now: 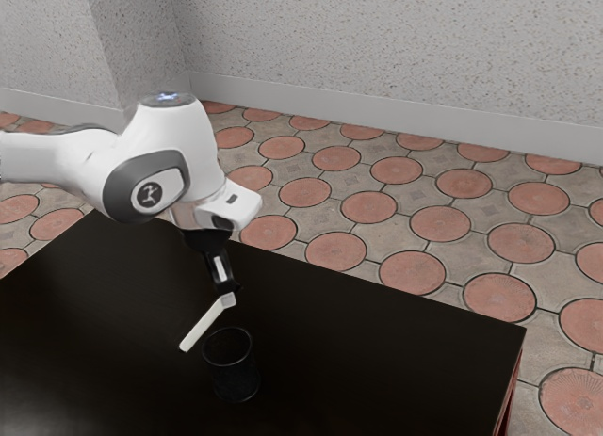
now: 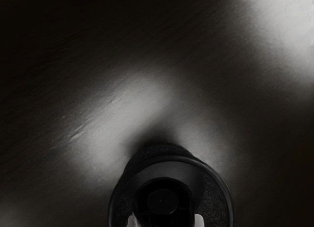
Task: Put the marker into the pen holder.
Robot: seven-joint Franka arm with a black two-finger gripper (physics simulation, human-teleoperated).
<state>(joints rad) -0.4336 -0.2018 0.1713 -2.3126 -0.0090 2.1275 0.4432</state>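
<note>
Above the table, my gripper (image 1: pixel 227 293) is shut on the white marker (image 1: pixel 203 329), which slants down toward the exterior view's left. The marker's low end is beside the rim of the black pen holder (image 1: pixel 233 367), outside its outline in that view. The pen holder stands upright, just below the fingertips. In the wrist view the pen holder's rim (image 2: pixel 226 197) curves around a dark round shape, which seems to be the held marker's end (image 2: pixel 163 201). Pale fingertips of the gripper (image 2: pixel 165 220) flank it. The height gap between marker and rim cannot be told.
The dark table (image 1: pixel 377 361) extends around the pen holder, with its far edge running down toward the exterior view's right. Tiled floor (image 1: pixel 411 270) and a pale wall (image 1: pixel 396 50) lie beyond it. Light reflections (image 2: pixel 122 109) show on the tabletop.
</note>
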